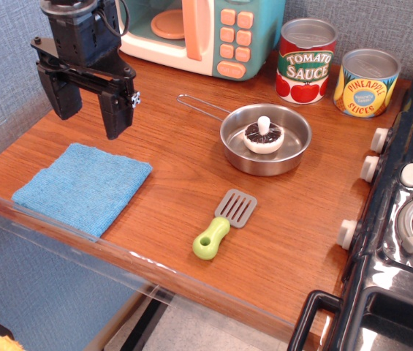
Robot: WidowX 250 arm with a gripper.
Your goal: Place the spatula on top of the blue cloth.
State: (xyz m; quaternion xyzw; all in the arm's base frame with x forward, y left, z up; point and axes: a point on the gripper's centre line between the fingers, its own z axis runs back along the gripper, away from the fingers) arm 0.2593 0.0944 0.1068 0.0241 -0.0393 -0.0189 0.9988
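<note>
The spatula (pixel 225 223) lies flat on the wooden table near its front edge, grey slotted blade pointing back right, lime-green handle pointing front left. The blue cloth (pixel 83 186) lies flat at the front left of the table, apart from the spatula. My gripper (pixel 89 113) is black, hangs above the table just behind the cloth, at the left. Its two fingers (pixel 117 113) point down with a wide gap between them. It is open and empty.
A steel pan (pixel 266 139) with a wire handle holds a toy mushroom (pixel 263 136) behind the spatula. A toy microwave (pixel 202 33) stands at the back. A tomato sauce can (pixel 305 60) and a pineapple can (pixel 366 82) stand back right. A toy stove (pixel 403 219) borders the right.
</note>
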